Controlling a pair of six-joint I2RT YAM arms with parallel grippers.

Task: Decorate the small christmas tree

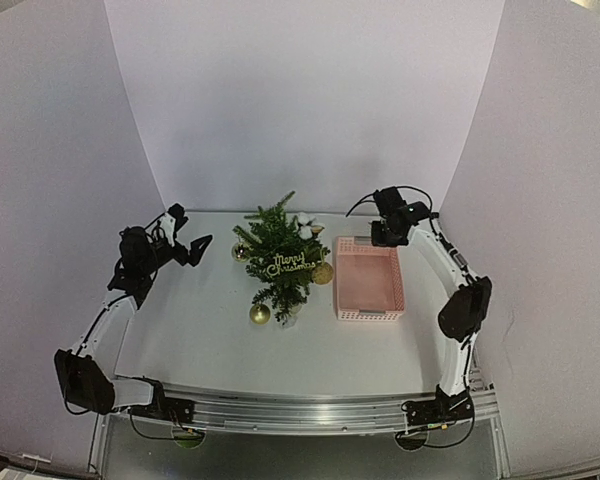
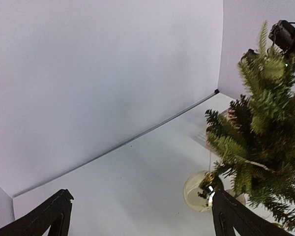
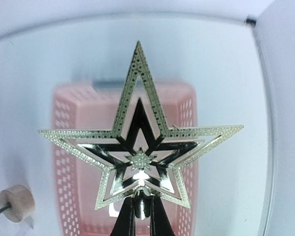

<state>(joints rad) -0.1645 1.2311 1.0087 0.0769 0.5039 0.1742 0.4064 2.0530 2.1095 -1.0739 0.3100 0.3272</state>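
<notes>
Clamped nearly closed, the right end effector holds the star topper by its short lower stem. The star stands upright, one point up, with glittery pale rims and mirror-bright inner bands. Below it lies the pink basket.

From above, this end effector hangs to the right of the small christmas tree, over the basket's far end. The basket sits on the white surface just right of the tree, close to it; I cannot tell whether they touch.

The tree stands upright near the middle of the surface on a small pale base. It carries a gold "Merry Christmas" sign on its front and gold baubles at its lower front, right and left.

The left end effector hovers left of the tree, apart from it, its jaws spread wide and holding nothing. Its wrist camera looks between the dark fingertips at the tree and one bauble.
</notes>
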